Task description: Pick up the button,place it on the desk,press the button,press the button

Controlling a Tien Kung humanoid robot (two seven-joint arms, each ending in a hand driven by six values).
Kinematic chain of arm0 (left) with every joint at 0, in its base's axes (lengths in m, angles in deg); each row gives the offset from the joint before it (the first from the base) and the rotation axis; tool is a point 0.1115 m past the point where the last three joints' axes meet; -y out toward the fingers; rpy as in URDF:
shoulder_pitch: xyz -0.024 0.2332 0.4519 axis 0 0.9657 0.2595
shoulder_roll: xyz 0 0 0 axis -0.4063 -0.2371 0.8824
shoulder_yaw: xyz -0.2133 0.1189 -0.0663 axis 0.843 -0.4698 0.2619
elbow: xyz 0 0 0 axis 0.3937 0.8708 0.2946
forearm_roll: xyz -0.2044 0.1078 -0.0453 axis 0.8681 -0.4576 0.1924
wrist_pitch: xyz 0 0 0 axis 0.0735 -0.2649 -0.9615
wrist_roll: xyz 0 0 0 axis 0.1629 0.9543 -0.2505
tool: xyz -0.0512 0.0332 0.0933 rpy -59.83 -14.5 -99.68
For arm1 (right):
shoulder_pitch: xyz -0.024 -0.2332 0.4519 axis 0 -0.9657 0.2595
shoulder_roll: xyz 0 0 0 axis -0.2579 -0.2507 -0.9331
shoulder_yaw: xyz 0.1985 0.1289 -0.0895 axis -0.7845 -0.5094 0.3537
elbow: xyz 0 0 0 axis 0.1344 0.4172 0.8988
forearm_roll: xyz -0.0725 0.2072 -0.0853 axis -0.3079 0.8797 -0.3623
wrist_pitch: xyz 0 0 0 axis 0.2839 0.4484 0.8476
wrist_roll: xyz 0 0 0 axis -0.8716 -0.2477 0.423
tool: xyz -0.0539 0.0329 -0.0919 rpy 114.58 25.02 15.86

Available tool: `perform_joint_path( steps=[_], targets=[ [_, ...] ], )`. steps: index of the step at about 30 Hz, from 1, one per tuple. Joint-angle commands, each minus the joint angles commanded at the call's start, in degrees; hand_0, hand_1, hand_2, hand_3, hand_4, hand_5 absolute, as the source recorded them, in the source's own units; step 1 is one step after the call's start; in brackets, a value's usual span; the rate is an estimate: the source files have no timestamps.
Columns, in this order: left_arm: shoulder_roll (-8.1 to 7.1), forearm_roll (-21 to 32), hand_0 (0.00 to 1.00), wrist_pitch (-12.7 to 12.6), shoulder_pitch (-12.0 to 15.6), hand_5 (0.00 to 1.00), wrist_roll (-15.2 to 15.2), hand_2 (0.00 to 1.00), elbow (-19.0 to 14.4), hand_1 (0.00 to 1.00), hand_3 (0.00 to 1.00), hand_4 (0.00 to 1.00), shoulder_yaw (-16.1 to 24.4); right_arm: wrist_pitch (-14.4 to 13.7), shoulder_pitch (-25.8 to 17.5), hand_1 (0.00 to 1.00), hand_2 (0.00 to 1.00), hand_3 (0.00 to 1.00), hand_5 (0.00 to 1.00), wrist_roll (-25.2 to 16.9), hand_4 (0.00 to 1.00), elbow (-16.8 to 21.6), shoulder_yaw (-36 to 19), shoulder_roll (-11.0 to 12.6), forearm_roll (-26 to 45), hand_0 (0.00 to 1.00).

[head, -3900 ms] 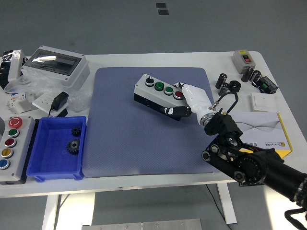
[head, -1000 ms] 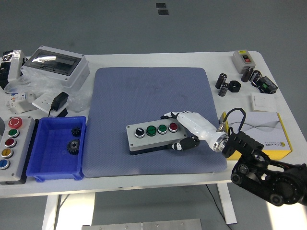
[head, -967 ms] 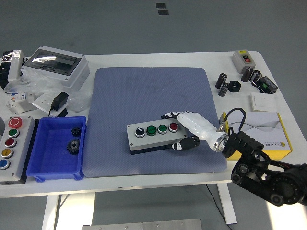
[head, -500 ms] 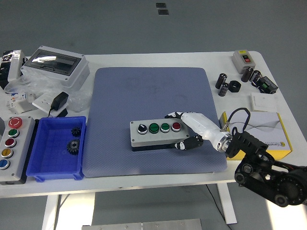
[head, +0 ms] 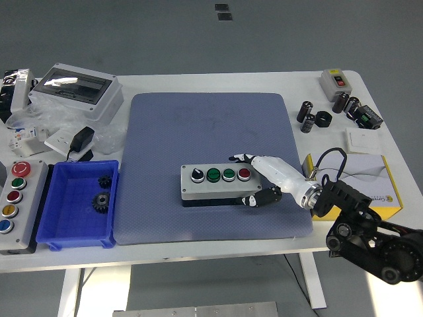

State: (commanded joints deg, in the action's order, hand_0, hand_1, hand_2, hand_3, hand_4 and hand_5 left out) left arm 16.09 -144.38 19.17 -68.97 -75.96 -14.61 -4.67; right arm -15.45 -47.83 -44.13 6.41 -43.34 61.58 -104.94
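Observation:
A grey button box (head: 218, 185) with a black knob, two green buttons and a red button lies level on the blue mat (head: 211, 132), near its front edge. My right hand (head: 259, 179) grips the box's right end: white fingers (head: 242, 159) wrap over the far side by the red button, black fingertips (head: 254, 200) curl under the near side. The right arm (head: 370, 244) comes in from the lower right corner. My left hand is out of the picture.
A blue bin (head: 78, 201) with two gears sits left of the mat, and a second button box (head: 14, 198) lies at the far left. A clear-lidded enclosure (head: 76, 89) and bags are at the back left. A yellow-white carton (head: 360, 185) and small parts are at the right.
The box was carried from the mat's middle back to its front edge and turned level. Over the last half second it shifted slightly right, with the hand still on it.

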Motion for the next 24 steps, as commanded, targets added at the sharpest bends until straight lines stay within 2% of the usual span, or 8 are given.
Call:
perform_joint_path(
  steps=[1,6,7,12,13,24],
  targets=[
    [0.00,0.0,0.626,0.0,0.0,0.451,0.0,0.531,0.0,0.595,0.598,0.632,0.0,0.3,0.0,0.821,0.851,0.920,0.169,-0.1,0.751,0.1,-0.1,0.0,0.2,0.876],
    [0.01,-0.1,0.626,0.0,0.0,0.451,-0.1,0.531,0.0,0.595,0.598,0.632,-0.1,1.7,-0.4,0.821,0.851,0.920,0.169,-0.6,0.751,0.5,-1.1,0.2,1.4,0.876],
    [0.00,-0.1,0.626,0.0,0.0,0.446,-0.1,0.530,0.0,0.595,0.598,0.626,-0.1,1.7,-0.6,0.895,0.931,0.998,0.229,-0.7,0.790,0.7,-1.2,0.3,1.7,0.921],
    [-0.06,-0.2,0.626,0.0,-0.1,0.446,0.0,0.530,0.0,0.595,0.598,0.626,-0.1,1.6,-1.1,0.895,0.931,0.998,0.229,-1.4,0.790,1.4,-1.8,0.6,3.0,0.921],
    [-0.06,-0.3,0.626,0.1,-0.1,0.446,0.0,0.530,0.0,0.595,0.597,0.623,-0.1,1.6,-1.2,0.945,0.998,0.998,0.236,-1.5,0.798,1.5,-1.9,0.7,3.2,0.973],
    [-0.06,-0.2,0.626,0.1,-0.1,0.446,0.0,0.529,0.0,0.595,0.596,0.620,-0.3,1.3,-1.8,0.955,0.998,0.998,0.245,-1.4,0.807,2.9,-2.3,1.3,4.1,0.987]
  ],
)
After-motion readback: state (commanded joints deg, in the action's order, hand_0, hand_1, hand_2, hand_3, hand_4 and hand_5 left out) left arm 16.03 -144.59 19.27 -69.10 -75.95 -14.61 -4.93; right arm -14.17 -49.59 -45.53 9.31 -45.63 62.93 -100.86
